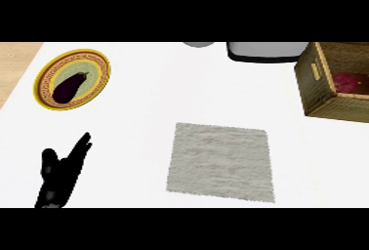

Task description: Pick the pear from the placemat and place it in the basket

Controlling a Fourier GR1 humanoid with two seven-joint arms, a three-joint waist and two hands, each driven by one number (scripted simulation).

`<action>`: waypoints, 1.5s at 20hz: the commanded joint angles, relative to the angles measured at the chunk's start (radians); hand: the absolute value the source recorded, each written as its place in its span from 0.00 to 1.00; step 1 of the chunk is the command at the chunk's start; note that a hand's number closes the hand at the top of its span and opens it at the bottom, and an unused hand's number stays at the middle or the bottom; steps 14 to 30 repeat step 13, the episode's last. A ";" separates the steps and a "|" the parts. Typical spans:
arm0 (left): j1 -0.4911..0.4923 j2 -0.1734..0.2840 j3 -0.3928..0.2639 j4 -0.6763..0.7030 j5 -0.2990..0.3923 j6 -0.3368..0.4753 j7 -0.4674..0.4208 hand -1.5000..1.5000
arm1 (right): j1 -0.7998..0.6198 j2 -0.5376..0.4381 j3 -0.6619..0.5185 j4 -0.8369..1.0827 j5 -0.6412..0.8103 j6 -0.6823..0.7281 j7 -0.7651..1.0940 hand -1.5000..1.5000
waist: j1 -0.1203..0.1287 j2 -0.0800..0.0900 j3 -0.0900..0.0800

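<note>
A: Pear — not on the placemat (222, 162). The grey cloth lies bare at the near middle of the white counter (144, 102), nothing resting on it.

B: Noted. Where, then?

A: Look at the basket (317, 83), far right. Something reddish (344, 82) sits inside against the wicker wall. I judge that is the fruit, already in its target; colour is odd for a pear, so I record it as probable, not certain.

B: So the placing step reads as done?

A: Judged from the layout, yes. Mat bare, basket occupied.

B: Hands?

A: Left hand (61, 171) at the near left, fingers straight and spread apart, pointing away toward the far side. It holds nothing and is well apart from the mat. I take it to be resting, kept out of the working area. Right hand: does not show anywhere.

B: Other items?

A: A yellow-rimmed plate (45, 95) at the far left carrying a dark eggplant (70, 87); well apart from mat and basket, so no part of this job. A pale, dark-rimmed vessel (263, 51) at the far edge, just left of the basket, cut off by the view. A small grey shape beside it, too cropped to identify.

B: Risk?

A: None that I can see with the fruit contained.
</note>
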 commanded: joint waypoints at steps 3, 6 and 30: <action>0.016 -0.038 -0.018 0.016 -0.007 0.025 0.077 0.50 | -0.028 -0.046 -0.067 0.050 -0.061 -0.026 -0.031 0.00 | -0.007 0.006 -0.009; 0.019 -0.028 -0.023 -0.006 -0.015 0.013 0.067 0.50 | 0.004 -0.078 -0.138 0.090 -0.113 -0.064 -0.047 0.00 | -0.009 0.006 -0.008; 0.034 -0.046 -0.032 0.027 -0.039 0.019 0.024 0.50 | 0.041 -0.233 -0.176 0.169 -0.135 -0.013 -0.050 0.00 | -0.006 0.008 -0.008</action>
